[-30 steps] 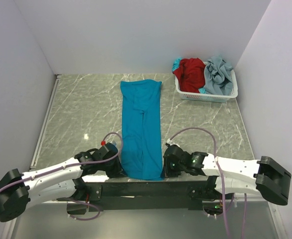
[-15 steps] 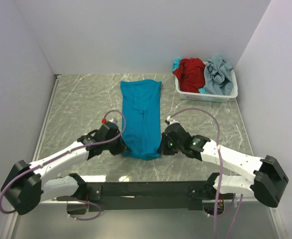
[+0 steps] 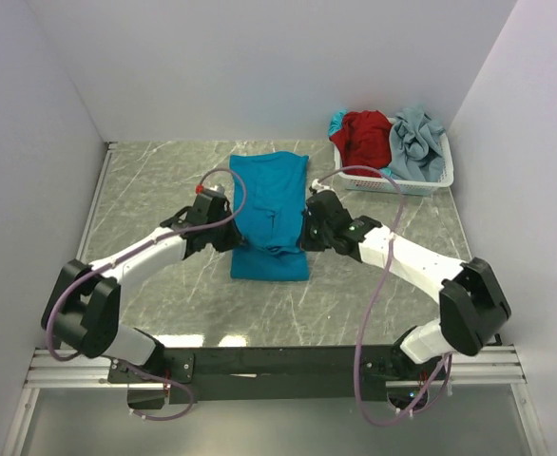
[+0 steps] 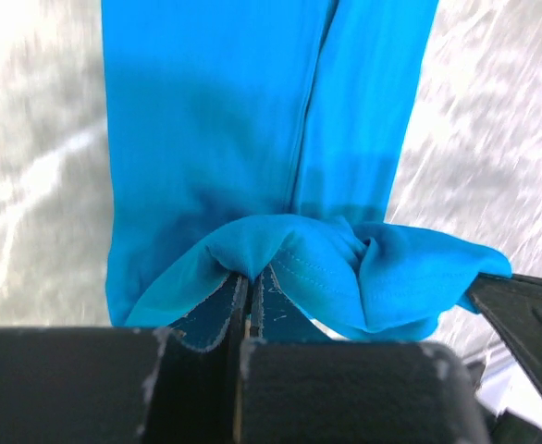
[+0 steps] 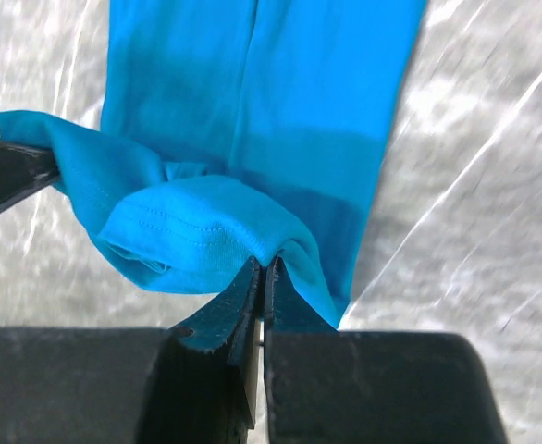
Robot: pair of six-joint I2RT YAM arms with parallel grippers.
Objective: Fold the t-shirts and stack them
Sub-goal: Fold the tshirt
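The teal-blue t-shirt [image 3: 270, 190] lies as a long strip on the marble table, its near end lifted and carried back over itself. My left gripper [image 3: 232, 235] is shut on the hem's left corner [image 4: 252, 259]. My right gripper [image 3: 306, 233] is shut on the hem's right corner [image 5: 252, 242]. The hem sags between them above the flat part of the shirt. The red t-shirt [image 3: 364, 138] and the pale grey-blue t-shirt [image 3: 416, 142] lie bunched in the basket at the back right.
The white lattice basket [image 3: 393, 182] stands at the table's back right, near the right wall. White walls close the table on the left, back and right. A black rail [image 3: 278, 363] runs along the near edge.
Both grippers have moved away from the near edge toward the back, carrying the shirt's hem with them. The near end now folds back toward the middle, and the visible strip is shorter.
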